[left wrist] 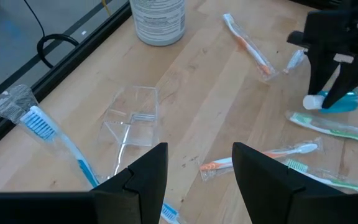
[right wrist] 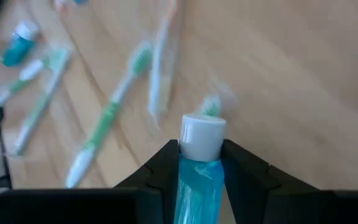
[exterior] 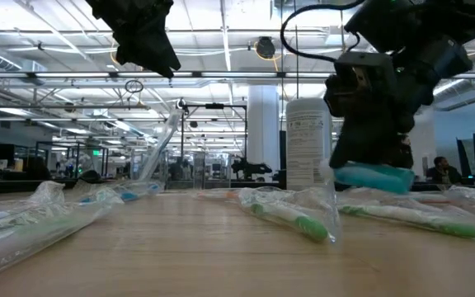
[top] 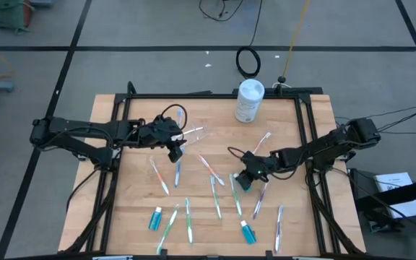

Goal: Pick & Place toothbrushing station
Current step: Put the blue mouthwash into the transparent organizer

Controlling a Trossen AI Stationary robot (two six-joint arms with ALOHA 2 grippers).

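My right gripper is at the table's middle right, shut on a small blue tube with a white cap. It also shows in the low view and the left wrist view. My left gripper hangs open above the table's left middle, touching nothing. The clear plastic cup lies on its side just beyond it. Wrapped toothbrushes lie flat around both grippers, among them a blue one and a green one. Two more blue tubes lie near the front edge. My right gripper pinches the blue tube's body just behind the white cap between its two fingers. The fingers slant down from the table's right side. The cap sticks out past the fingertips. The tube lies about level, just above the wrapped brushes.
A tall white canister stands at the table's far edge. Wrapped toothbrushes are scattered over the middle and front of the wooden top. A dark metal frame runs along the table's sides.
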